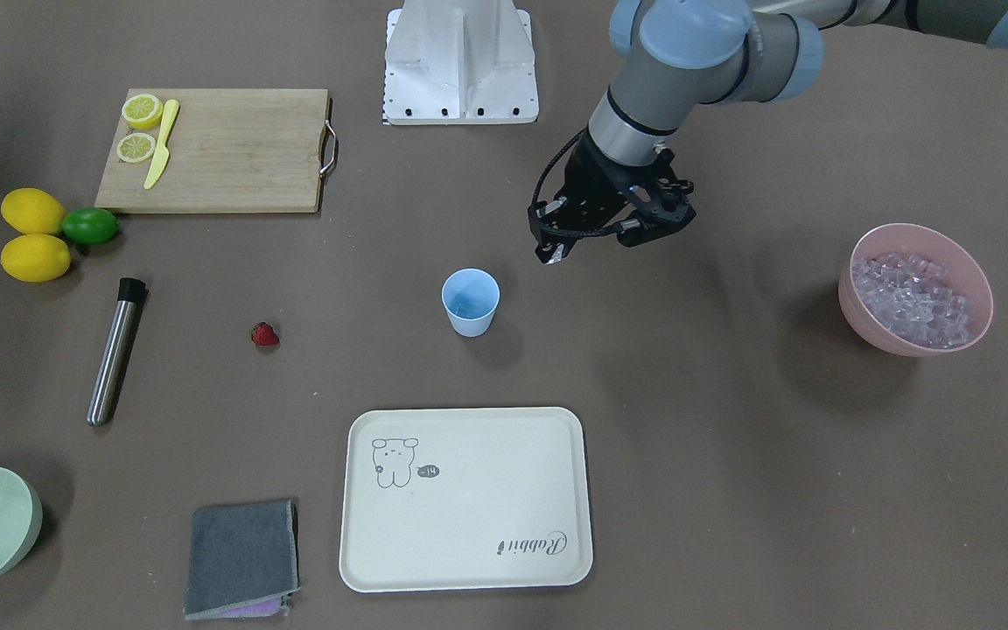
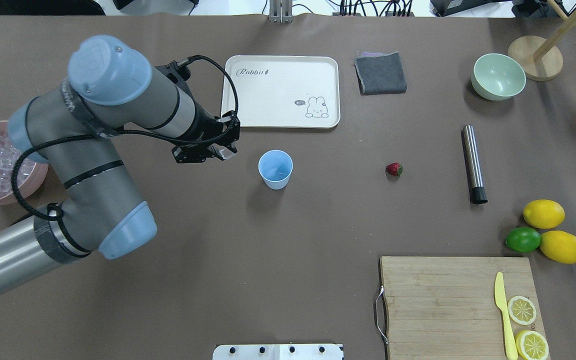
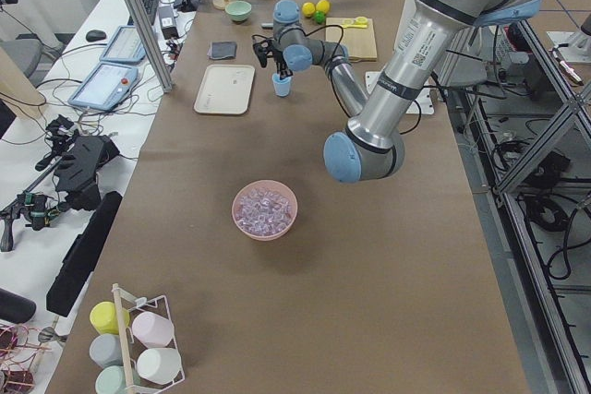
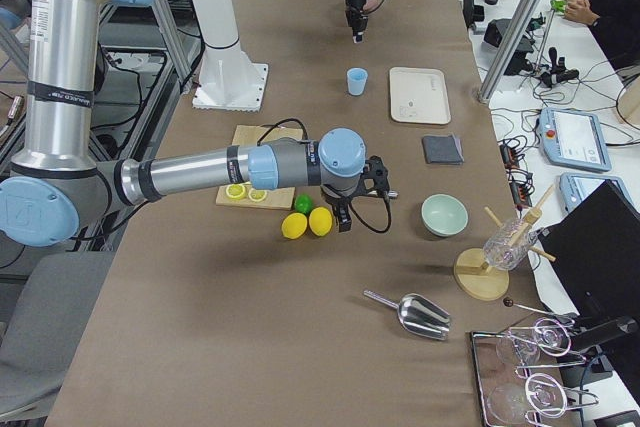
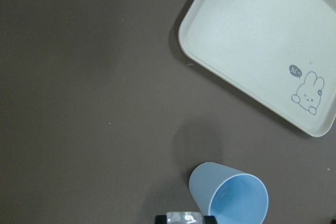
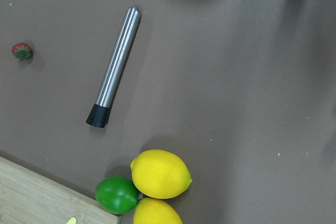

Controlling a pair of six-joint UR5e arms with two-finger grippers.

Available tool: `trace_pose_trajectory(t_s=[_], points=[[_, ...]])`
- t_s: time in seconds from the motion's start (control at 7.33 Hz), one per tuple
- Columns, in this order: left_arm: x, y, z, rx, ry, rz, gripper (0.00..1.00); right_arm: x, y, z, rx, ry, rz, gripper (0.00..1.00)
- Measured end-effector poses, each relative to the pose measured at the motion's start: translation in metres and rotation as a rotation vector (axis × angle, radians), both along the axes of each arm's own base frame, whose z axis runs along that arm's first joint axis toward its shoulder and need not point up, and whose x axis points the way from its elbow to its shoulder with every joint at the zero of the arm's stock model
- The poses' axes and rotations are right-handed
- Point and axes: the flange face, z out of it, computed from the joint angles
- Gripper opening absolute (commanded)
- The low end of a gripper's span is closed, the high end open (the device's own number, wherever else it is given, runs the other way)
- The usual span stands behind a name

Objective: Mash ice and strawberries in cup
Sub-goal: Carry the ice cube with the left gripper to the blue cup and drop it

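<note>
Ice-loading step appears in hand. The cup [image 1: 470,302] stands upright mid-table; strawberry [image 1: 264,334] lies well apart, not yet loaded. Just beyond the cup, left gripper [image 1: 555,252] pinches an ice cube [image 5: 184,217]: next, centre over the mouth and release. Far right gripper [image 4: 344,219]: opening cannot be told.

table [image 2: 288,235]: brown cover | side desk [image 3: 88,16]: white, cluttered | light: even

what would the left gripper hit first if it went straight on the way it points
The left gripper would likely meet bare table beside the cup; it could clip the rim, depth is unclear.
</note>
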Motion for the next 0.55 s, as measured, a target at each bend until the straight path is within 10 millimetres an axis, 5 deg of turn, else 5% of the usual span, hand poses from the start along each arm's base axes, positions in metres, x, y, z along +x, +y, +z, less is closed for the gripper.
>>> trace_pose_trajectory(t_s=[0.55], points=[[0.064,0.011,-0.02,0.044,-0.03,-0.007,0.0,0.0,0.005,0.006,-0.009,0.002,-0.002,1.0]])
